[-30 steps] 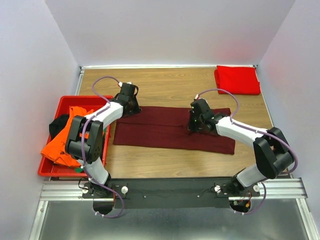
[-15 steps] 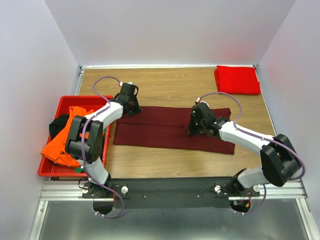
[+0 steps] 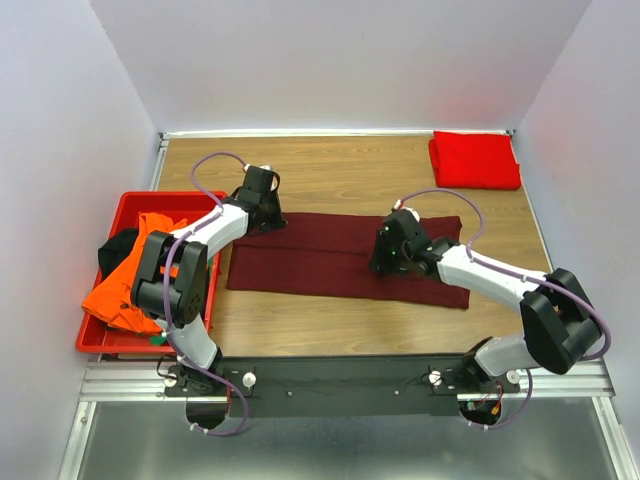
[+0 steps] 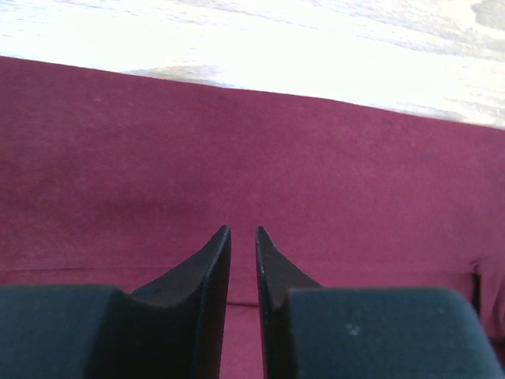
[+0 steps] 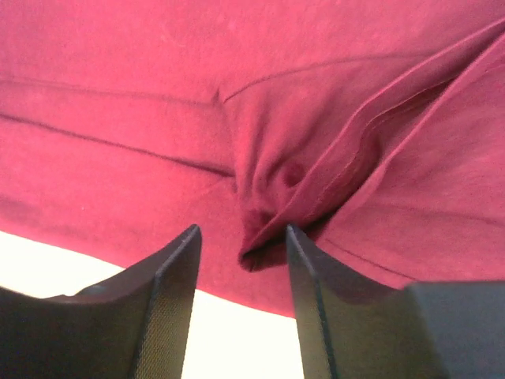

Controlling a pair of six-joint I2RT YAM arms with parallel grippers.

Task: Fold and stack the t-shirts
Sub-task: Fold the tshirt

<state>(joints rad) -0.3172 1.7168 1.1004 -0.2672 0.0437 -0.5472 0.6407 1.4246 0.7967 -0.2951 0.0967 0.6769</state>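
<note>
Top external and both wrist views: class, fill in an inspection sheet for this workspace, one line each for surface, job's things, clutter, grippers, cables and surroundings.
Surface: wooden table, bare wood around the cloth.
Job's things: dark maroon t-shirt lies flat as a long strip mid-table. Bright red t-shirt sits folded at the far right corner. Orange t-shirt and black t-shirt are heaped in the red plastic tray.
Clutter: nothing seen.
Grippers: left gripper is almost closed, nothing between its fingers, over the maroon cloth. Right gripper is open around a bunched fold.
Cables: a purple cable loops over the left arm, another over the right.
Surroundings: pale walls; metal rail at the near edge.
</note>
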